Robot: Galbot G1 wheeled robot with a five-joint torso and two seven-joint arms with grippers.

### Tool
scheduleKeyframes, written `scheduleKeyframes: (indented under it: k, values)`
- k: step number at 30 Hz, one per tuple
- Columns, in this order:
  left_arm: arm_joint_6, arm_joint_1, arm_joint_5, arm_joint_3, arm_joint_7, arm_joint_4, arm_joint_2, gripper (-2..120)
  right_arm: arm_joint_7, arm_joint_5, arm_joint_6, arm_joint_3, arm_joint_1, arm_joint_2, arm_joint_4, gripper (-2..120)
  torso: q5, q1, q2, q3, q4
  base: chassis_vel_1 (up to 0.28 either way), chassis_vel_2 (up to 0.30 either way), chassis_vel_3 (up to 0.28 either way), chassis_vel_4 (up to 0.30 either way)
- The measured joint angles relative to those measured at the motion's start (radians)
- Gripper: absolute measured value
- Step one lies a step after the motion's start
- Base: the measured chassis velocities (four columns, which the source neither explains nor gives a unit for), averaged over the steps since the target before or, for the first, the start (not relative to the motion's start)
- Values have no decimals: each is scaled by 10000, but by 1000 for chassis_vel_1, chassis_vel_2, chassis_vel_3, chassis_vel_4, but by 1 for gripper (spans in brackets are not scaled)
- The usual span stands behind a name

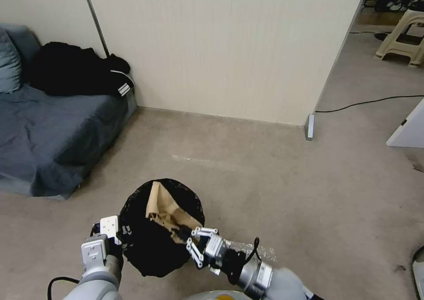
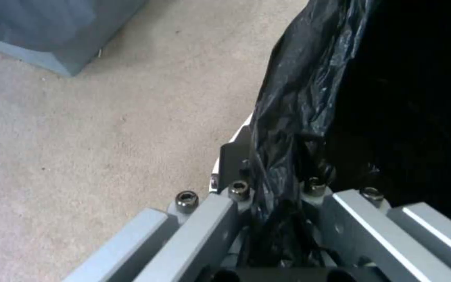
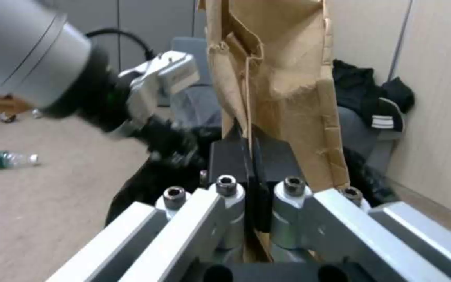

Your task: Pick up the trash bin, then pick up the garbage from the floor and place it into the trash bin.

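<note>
Open carpet (image 1: pixel 265 176) ahead and to the right gives free passage, bounded by the sofa (image 1: pixel 53 136) on the left and the wall panel (image 1: pixel 221 48) behind, while the bin (image 1: pixel 161 229) mouth is partly blocked by the upright paper bag (image 1: pixel 165 211).

No legible text, brand, number or sign anywhere. Clear plastic bottle (image 3: pixel 5 159) on the floor carries a green label, printing too blurred to read. Black garment (image 1: pixel 79 74) on the sofa shows white stripes, no lettering.
</note>
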Motion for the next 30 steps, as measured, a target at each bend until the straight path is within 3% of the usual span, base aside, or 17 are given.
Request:
scheduleKeyframes:
  k: [18, 30]
  values:
    - [-13, 54, 162, 320, 2, -88, -97, 1, 72, -485, 204, -519, 659, 1139, -1550, 0, -1, 0, 0, 1, -1, 0, 0, 0, 0]
    - [-32, 124, 187, 341, 1, -107, -125, 1, 117, -549, 7, -839, 1309, 1485, -1785, 0, -2, 0, 0, 1, 0, 0, 0, 0, 0]
